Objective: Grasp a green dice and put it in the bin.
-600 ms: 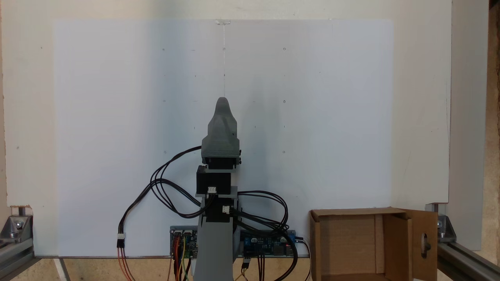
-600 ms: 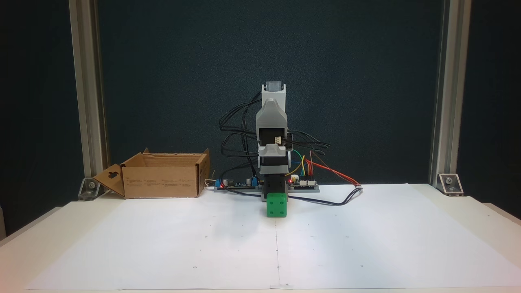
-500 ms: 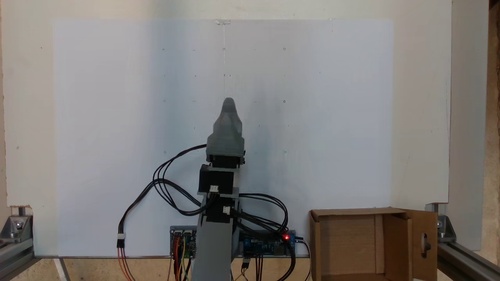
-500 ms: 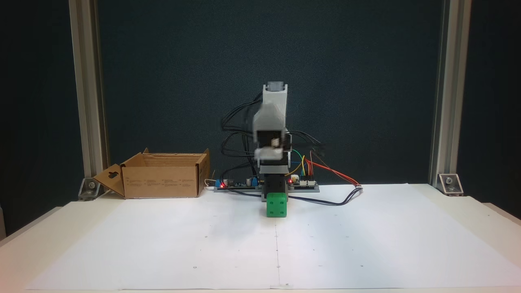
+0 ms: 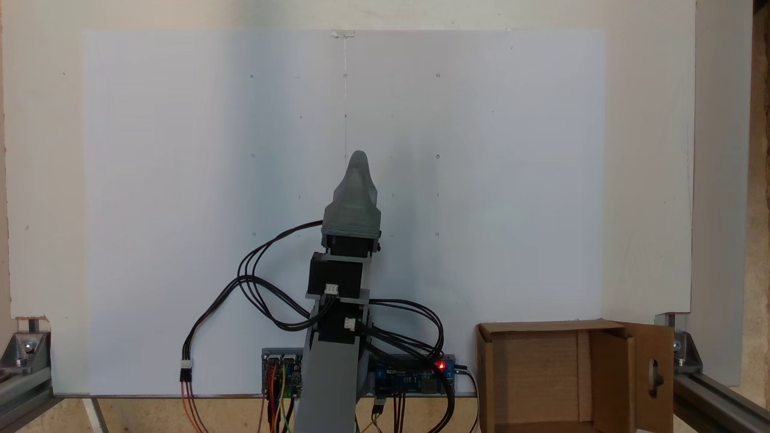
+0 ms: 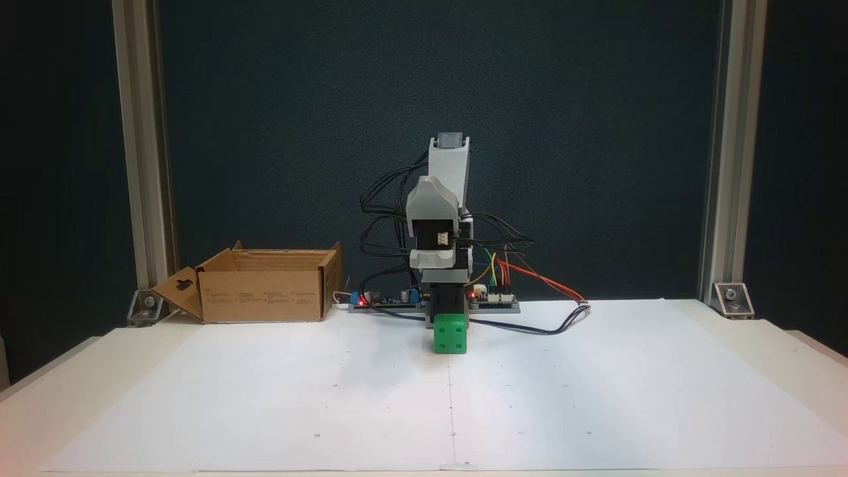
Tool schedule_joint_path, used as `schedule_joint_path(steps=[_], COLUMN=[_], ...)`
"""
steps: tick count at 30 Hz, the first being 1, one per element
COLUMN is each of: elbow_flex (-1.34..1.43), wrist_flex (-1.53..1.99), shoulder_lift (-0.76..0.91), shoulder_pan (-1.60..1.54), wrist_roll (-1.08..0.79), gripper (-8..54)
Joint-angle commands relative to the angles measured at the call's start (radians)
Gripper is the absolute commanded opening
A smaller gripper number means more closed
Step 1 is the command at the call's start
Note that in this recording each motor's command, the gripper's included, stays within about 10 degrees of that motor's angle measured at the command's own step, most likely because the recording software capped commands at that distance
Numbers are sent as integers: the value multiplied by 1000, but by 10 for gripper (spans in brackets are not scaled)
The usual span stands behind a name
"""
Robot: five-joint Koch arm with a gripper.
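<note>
The green dice [image 6: 450,333] is a small bright cube resting on the white paper just in front of the arm's base. The grey gripper [image 6: 434,228] hangs well above it, a little to its left, pointing toward the camera and touching nothing. From above, the gripper [image 5: 358,157] reaches out over the middle of the sheet, and its jaws lie one over the other, so their state cannot be read. The bin [image 6: 262,295] is an open brown cardboard box at the left beside the base. From above, the bin [image 5: 610,373] sits at the lower right, its keyhole flap folded outward.
Controller boards [image 6: 493,299] with lit red lights and looping cables [image 6: 550,328] lie around the base. Aluminium posts [image 6: 142,159] stand at both back corners. The white paper sheet [image 6: 265,397] covers the wide tabletop in front of the arm.
The arm has swung a little: the gripper tip has shifted right in the view from above and left in the front view. The dice has not moved.
</note>
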Motion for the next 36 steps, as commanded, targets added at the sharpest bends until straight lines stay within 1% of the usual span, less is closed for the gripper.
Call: schedule_joint_path(steps=[1, 16, 31, 33, 36], elbow_flex=[44, 46, 41, 3, -100], wrist_flex=[-12, -8, 94, 170, 377], shoulder_lift=[104, 104, 104, 104, 104], shoulder_pan=[5, 11, 6, 3, 3], wrist_roll=[31, 29, 21, 21, 21], gripper=[450, 450, 439, 439, 439])
